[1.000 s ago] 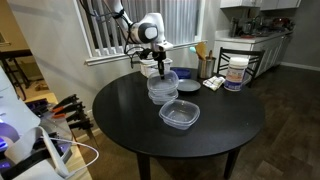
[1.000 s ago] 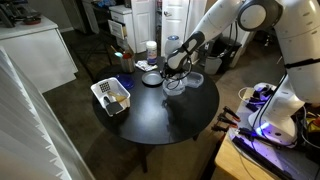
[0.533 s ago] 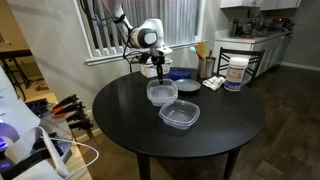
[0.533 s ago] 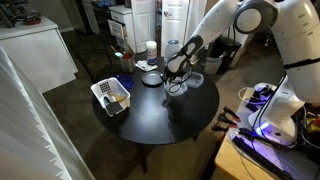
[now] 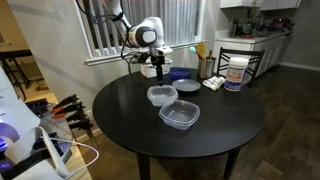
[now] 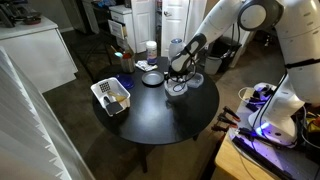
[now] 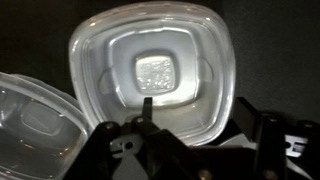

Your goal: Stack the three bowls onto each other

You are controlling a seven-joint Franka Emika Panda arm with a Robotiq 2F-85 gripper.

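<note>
A robot gripper (image 5: pixel 158 72) hangs, fingers spread, just above a clear bowl (image 7: pixel 150 70) on a round black table (image 5: pixel 120 110). A second clear bowl (image 5: pixel 179 116) sits beside it. Stacking well likely means pinching one wide rim and lowering that bowl level, corners aligned.

Gripper (image 5: pixel 159 70) over bowl (image 5: pixel 161 95); seemingly apart
</note>
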